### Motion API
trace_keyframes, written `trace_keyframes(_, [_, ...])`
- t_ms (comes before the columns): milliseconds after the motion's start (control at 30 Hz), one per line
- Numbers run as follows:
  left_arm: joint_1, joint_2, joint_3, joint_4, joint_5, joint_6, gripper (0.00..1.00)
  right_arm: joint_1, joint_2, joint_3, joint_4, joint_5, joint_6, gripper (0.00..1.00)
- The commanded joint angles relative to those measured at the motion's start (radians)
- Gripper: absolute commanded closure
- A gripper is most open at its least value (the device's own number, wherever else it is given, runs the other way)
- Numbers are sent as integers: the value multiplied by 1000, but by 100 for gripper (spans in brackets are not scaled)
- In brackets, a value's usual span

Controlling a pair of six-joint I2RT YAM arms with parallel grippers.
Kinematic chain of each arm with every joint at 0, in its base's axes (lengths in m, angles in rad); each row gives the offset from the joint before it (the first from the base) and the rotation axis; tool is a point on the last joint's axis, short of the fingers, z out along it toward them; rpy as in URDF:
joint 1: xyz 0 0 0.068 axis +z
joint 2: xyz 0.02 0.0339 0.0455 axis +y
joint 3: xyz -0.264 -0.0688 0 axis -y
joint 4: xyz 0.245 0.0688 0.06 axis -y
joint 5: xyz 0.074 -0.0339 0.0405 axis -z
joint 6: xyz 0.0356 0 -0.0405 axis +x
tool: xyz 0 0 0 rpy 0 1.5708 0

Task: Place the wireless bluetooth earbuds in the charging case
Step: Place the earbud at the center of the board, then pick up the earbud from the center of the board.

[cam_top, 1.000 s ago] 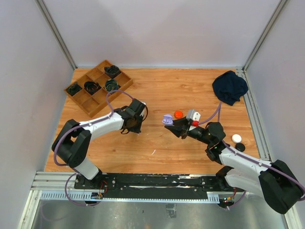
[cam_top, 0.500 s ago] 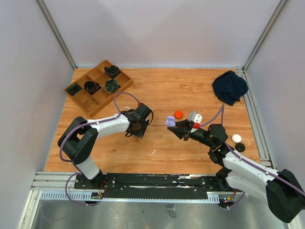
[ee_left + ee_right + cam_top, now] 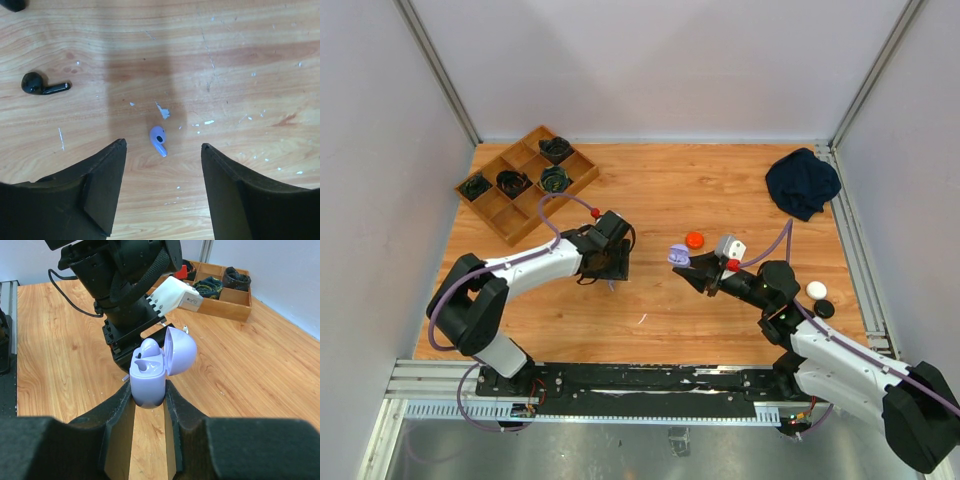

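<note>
A lavender earbud [image 3: 158,140] lies loose on the wood, just beyond the tips of my left gripper [image 3: 162,144], whose jaws stand open and touch nothing. A black earbud [image 3: 42,86] lies further off to the left. My right gripper [image 3: 148,390] is shut on the lavender charging case [image 3: 148,377] and holds it upright above the table. Its lid [image 3: 180,351] is flipped open. One lavender earbud [image 3: 150,347] sits in a socket and the other socket shows empty. In the top view the case [image 3: 676,252] hangs to the right of the left gripper [image 3: 610,268].
An orange round case [image 3: 695,240] lies just behind the right gripper. A white case [image 3: 817,289] and a black case [image 3: 825,309] lie at the right edge. A dark cloth [image 3: 802,182] lies at the back right, and a wooden compartment tray [image 3: 525,180] stands at the back left.
The left jaws have gone from shut to open over the lavender earbud. The left wrist swung right, then back a little. The right gripper with the case shifted slightly.
</note>
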Motion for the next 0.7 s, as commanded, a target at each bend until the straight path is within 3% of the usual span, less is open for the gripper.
trace_keyframes(0, [24,-24,-18,38,-3,-130,35,-26,-13,-4,0,5,-13,84])
trace_keyframes(667, [28,88,-5,49,-29,-122,67,-25,-5,-3,0,1,-12,84])
